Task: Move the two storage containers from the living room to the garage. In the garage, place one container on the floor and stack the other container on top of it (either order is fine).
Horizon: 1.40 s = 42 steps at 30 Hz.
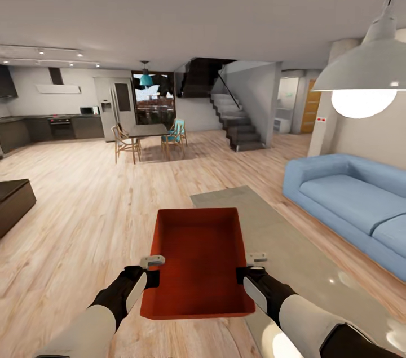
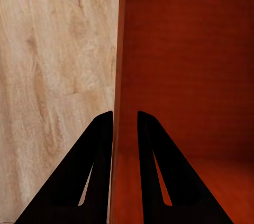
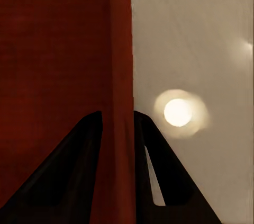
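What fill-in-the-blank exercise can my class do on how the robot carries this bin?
1. Both grippers hold one orange-red storage container, and it is ____ inside.
2. The left gripper has its jaws on either side of the container's ____.
3. The sofa to the robot's right is ____.
4. The right gripper grips the opposite ____.

Missing words: empty; wall; blue; wall
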Available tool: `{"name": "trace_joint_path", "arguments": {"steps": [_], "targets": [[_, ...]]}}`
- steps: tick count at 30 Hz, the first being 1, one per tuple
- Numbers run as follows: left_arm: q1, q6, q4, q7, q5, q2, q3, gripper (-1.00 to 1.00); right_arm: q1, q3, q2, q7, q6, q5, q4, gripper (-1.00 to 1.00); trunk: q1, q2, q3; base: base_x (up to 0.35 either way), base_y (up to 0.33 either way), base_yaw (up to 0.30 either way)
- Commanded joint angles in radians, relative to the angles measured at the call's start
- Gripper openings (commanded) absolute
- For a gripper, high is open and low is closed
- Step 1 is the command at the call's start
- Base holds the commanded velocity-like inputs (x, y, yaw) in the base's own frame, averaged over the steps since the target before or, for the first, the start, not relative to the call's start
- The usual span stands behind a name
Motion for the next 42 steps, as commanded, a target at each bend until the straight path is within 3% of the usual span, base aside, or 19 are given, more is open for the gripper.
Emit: {"name": "trace_joint_path", "arguments": {"steps": [1, 42], "targets": [[0.000, 0.008, 0.019, 0.041, -0.018, 0.004, -0.004, -1.00, -0.001, -0.001, -0.001, -0.007, 0.003, 0.007, -0.006, -1.00, 0.000, -0.001, 0.000, 0.000, 0.000, 0.300], [0.000, 0.008, 0.019, 0.041, -0.018, 0.004, -0.004, -1.00, -0.001, -0.001, -0.001, -0.007, 0.003, 0.007, -0.006, -1.00, 0.000, -0.001, 0.018, 0.000, 0.000, 0.300]]}}
